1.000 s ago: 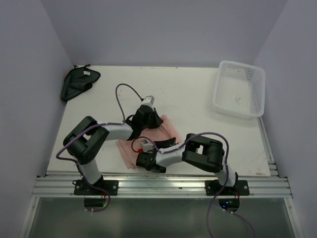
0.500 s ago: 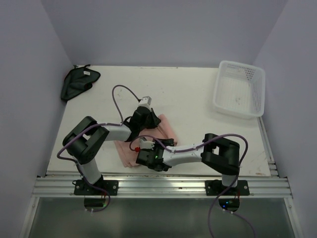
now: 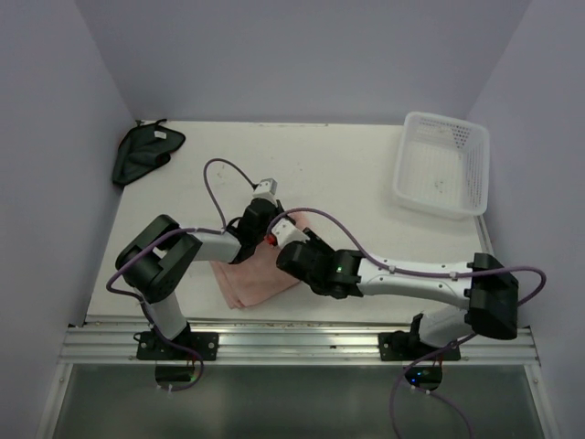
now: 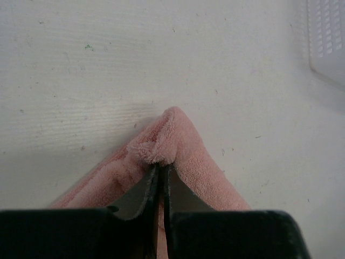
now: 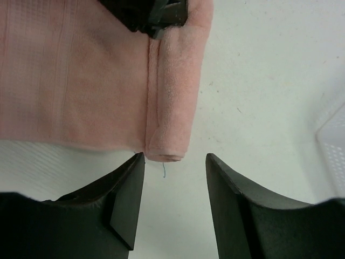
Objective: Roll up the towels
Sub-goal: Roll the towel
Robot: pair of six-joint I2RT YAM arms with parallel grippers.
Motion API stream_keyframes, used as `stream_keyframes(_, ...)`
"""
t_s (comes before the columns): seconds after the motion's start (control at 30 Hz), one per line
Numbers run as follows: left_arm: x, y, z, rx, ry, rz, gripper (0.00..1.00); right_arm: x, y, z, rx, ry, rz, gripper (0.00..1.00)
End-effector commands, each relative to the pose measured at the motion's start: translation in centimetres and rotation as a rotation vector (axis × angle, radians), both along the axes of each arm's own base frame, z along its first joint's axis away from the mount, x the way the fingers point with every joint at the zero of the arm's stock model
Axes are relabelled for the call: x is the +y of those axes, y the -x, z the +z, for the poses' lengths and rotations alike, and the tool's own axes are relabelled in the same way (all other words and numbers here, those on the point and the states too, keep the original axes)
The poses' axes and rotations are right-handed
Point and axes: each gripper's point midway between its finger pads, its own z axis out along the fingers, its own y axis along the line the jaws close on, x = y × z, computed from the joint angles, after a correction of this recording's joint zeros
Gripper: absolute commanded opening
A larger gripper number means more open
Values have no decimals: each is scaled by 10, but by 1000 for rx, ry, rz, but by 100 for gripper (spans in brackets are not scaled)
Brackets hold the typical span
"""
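Observation:
A salmon-pink towel (image 3: 249, 280) lies on the table near the front, with one edge rolled into a narrow tube (image 5: 172, 81). My left gripper (image 3: 260, 221) (image 4: 161, 164) is shut on a bunched corner of this towel (image 4: 180, 137). My right gripper (image 3: 294, 251) (image 5: 175, 156) is open, and the end of the rolled edge lies just ahead of its fingertips, touching neither. The left gripper's dark fingers (image 5: 156, 16) show at the far end of that roll. The small blackish cloth (image 3: 142, 151) lies crumpled in the far left corner, away from both arms.
A white perforated basket (image 3: 439, 174) (image 4: 329, 38) (image 5: 334, 145) stands at the far right of the table. The right arm stretches low across the table's front from its base at the right. Purple walls close in the left, back and right sides.
The right gripper has opened and moved up along the towel, while its arm swung out to the right. The left gripper stays shut on the towel corner and has barely shifted.

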Motion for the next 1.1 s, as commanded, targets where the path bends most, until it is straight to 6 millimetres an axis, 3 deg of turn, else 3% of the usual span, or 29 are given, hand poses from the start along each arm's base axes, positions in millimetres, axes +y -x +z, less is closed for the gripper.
stream_keyframes(0.0, 33, 11, -40, 68, -145, 45, 0, 6, 0, 10, 109, -234, -26, 52)
stream_keyframes(0.03, 33, 11, -40, 67, -140, 47, 0, -3, -11, 10, 137, -297, -90, 52)
stream_keyframes(0.1, 33, 12, -39, 69, -137, 45, 0, 2, -12, 19, 199, -435, -82, 50)
stream_keyframes(0.13, 33, 13, -39, 68, -136, 45, 0, -7, -20, 16, 219, -476, -128, 49)
stream_keyframes(0.23, 34, 13, -37, 65, -134, 48, 0, -8, -27, 16, 288, -575, -157, 49)
stream_keyframes(0.43, 36, 14, -37, 64, -135, 52, 0, -4, -36, -6, 444, -718, -219, 49)
stream_keyframes(0.73, 37, 17, -36, 66, -132, 51, 0, -9, -44, -45, 534, -729, -285, 50)
stream_keyframes(1.07, 38, 18, -33, 60, -124, 53, 0, -15, -33, -85, 600, -684, -302, 51)
